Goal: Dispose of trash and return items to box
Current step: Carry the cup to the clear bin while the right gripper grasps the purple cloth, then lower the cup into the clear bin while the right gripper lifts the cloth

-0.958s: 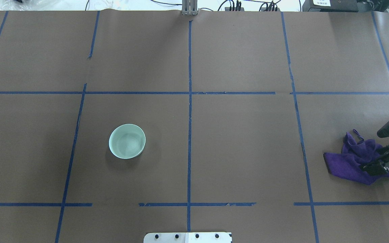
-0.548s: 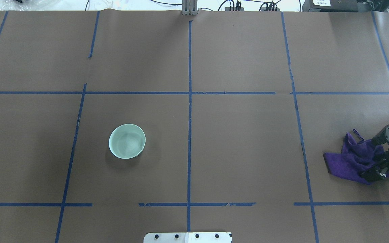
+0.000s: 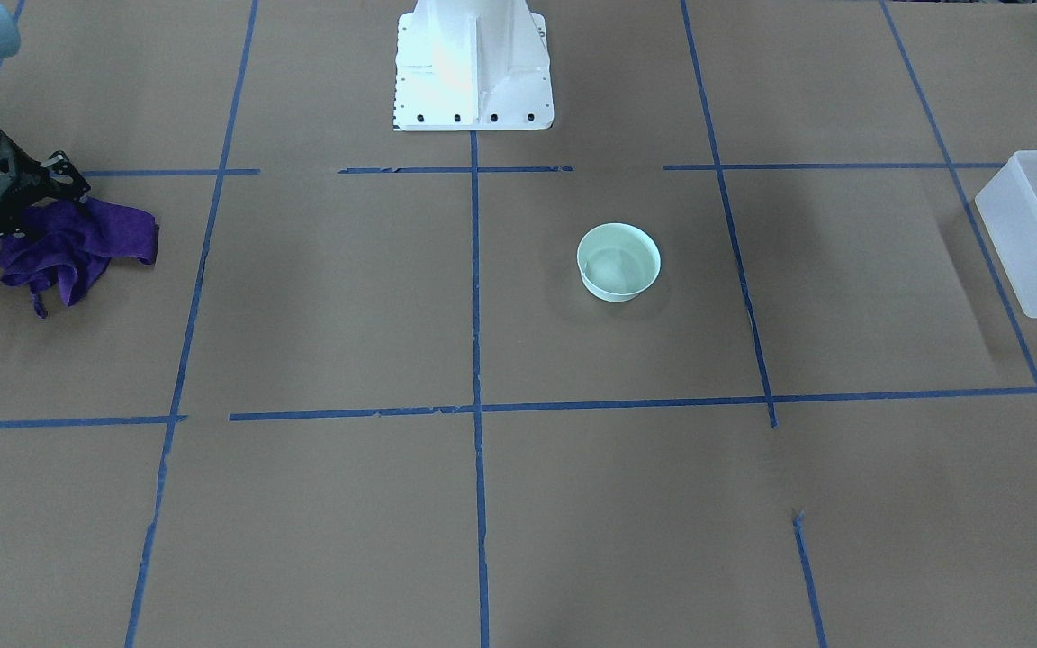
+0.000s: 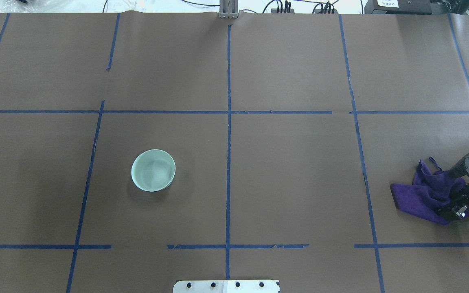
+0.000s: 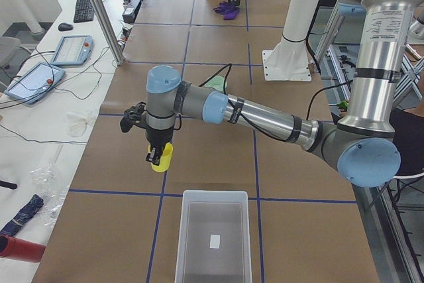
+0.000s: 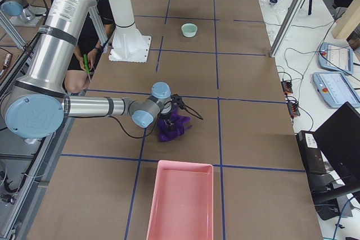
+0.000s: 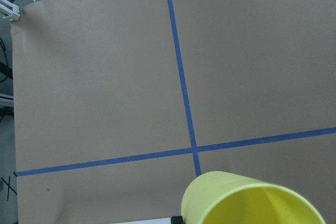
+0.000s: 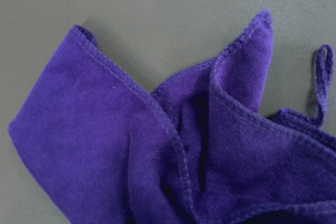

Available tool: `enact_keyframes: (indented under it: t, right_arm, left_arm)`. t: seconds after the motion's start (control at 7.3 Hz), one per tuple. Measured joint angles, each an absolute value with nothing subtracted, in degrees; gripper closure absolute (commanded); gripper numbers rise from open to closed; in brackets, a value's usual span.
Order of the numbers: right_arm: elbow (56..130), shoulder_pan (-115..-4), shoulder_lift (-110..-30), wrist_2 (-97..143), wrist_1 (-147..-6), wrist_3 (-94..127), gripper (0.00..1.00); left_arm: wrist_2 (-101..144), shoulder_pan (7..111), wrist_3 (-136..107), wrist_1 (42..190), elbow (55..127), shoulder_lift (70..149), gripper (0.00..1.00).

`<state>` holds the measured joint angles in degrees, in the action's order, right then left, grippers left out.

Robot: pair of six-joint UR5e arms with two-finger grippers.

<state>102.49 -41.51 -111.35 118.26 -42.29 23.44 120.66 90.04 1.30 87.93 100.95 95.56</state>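
The yellow cup (image 5: 163,159) hangs above the table in my left gripper (image 5: 158,157), a little short of the frosted box (image 5: 181,250). The cup's rim fills the bottom of the left wrist view (image 7: 252,203). The box also shows at the front view's right edge (image 3: 1036,270). The mint-green bowl (image 4: 153,170) stands upright and alone on the table's left half, right of the middle in the front view (image 3: 618,261). My right gripper (image 4: 452,212) is pressed down into a crumpled purple cloth (image 4: 417,195). Its fingers are hidden in the folds, which fill the right wrist view (image 8: 105,145).
A pink tray (image 6: 154,206) lies beyond the cloth at the table's right end. The robot's white base (image 3: 473,63) stands at the middle of the near edge. Blue tape lines divide the brown table cover. Tablets and cables lie past the far edge.
My right gripper has moved down and slightly toward the robot, deeper onto the purple cloth. The cloth has bunched a little. The bowl has not moved.
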Motion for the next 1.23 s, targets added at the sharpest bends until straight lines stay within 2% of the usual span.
enact_keyframes:
  t: [0.68, 1.23]
  right_arm:
    - [104.4, -43.5, -111.8, 120.7, -42.5, 23.5, 1.00]
    - [106.5, -62.0, -111.5, 137.2, -44.5, 23.4, 1.00]
  left_arm:
    - [118.7, 90.7, 3.0, 88.3, 99.0, 95.2, 1.00]
    - [119.1, 90.8, 5.2, 88.5, 96.1, 90.4, 1.00]
